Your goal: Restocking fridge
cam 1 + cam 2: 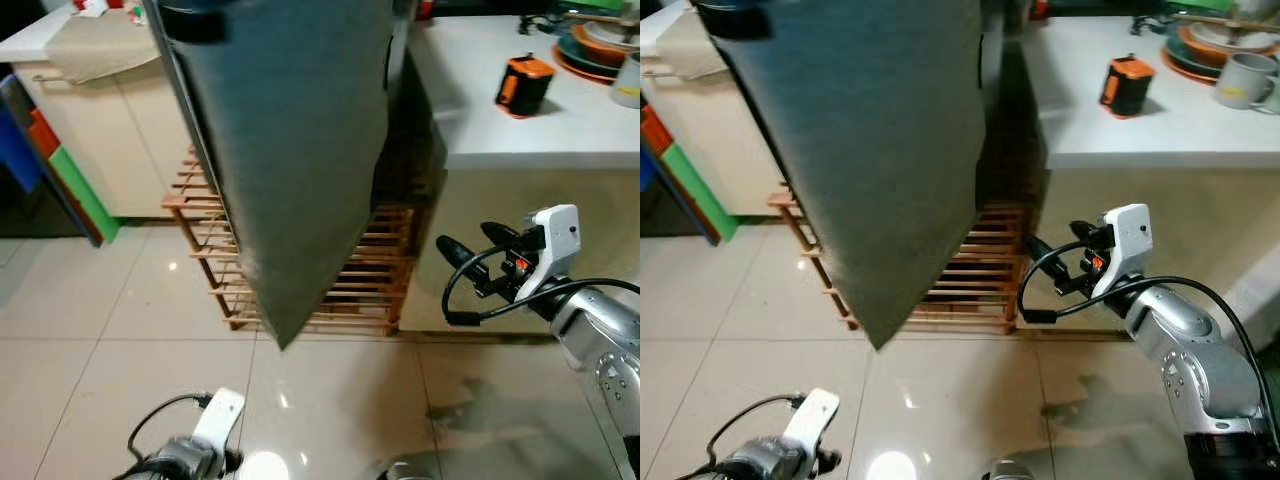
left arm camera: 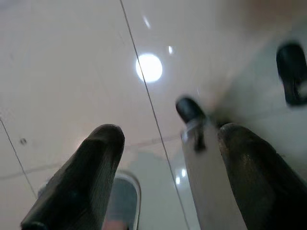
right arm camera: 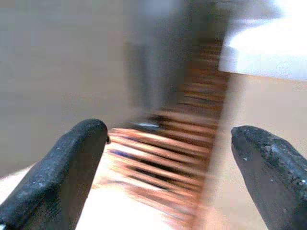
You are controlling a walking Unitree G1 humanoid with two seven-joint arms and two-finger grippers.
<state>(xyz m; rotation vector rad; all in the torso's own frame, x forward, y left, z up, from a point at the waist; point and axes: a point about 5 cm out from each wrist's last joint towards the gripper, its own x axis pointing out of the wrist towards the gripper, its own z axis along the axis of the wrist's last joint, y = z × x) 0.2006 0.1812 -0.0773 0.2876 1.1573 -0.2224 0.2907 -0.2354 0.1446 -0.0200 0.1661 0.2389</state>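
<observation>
While a grey fridge door (image 1: pixel 290 150) looms, a wooden rack (image 1: pixel 375 270) stands behind.

The grey door (image 1: pixel 290 150) runs off the top edge and hides most of the wooden rack (image 1: pixel 375 270) behind it. The rack (image 3: pixel 168 158) is smeared with blur in the right wrist view. At the counter's (image 1: pixel 1160 130) far right corner, the plates (image 1: pixel 1205 45) are cut off.

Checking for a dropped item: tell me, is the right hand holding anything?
No. The right hand is open, with nothing between its fingers.
</observation>
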